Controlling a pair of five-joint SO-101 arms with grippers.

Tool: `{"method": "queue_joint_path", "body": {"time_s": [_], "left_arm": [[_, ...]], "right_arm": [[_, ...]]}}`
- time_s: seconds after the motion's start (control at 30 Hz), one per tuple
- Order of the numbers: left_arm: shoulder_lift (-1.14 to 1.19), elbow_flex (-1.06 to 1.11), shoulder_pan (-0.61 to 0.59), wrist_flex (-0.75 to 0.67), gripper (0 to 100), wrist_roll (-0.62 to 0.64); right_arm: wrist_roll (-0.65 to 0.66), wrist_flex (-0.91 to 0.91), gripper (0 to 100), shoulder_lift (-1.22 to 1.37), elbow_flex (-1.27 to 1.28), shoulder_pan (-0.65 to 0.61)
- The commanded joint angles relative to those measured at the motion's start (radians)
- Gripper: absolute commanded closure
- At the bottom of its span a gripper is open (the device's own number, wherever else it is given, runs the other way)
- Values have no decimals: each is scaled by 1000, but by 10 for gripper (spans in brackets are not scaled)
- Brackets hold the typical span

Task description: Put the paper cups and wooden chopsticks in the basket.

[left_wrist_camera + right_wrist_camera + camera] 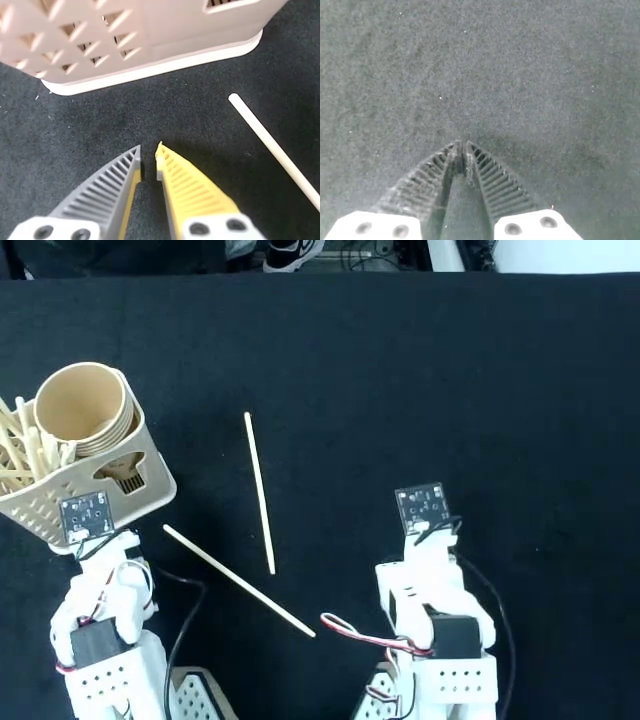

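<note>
Table under black cloth [450, 390] edge to edge; matte, felt-like nap. Close wrist views show grey-black fibre with pale lint specks [440, 97] scattered about. Light even, from above; shadows soft and short. Thin strip of room beyond table's far edge, along 12 o'clock: tangle of dark cables [375, 254] on pale floor just past 12, white panel [570, 254] toward 1 o'clock, dark bulk [110, 255] toward 11 o'clock, too cropped to identify.

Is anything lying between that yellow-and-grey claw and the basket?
No. In the left wrist view, the black cloth between the left gripper and the basket is bare; a wooden chopstick lies off to the side.
</note>
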Motion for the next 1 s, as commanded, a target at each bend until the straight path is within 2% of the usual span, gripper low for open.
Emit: {"method": "queue_joint_path", "body": {"time_s": [0.0,0.17,0.33,0.53,0.63,0.7,0.8,0.87,0.97], "left_arm": [[-3,19,5,-8,933,8],[-3,19,45,-14,930,2],[-2,19,124,40,932,8],[-2,19,136,40,934,5],[-2,8,125,43,934,3],[-2,-7,107,43,934,8],[-3,-90,104,37,934,9],[-3,-176,93,43,931,0],[-2,-291,127,12,930,-63]], "right_arm": [[-2,11,986,-68,1,6],[-2,11,986,-68,1,3],[-2,11,986,-68,1,3],[5,9,986,-65,-4,12],[8,9,986,-67,-38,83],[89,-15,966,-68,-82,97],[290,-69,894,-68,-127,91],[302,-97,884,-61,-131,66],[236,-126,929,-61,-36,20]]}}
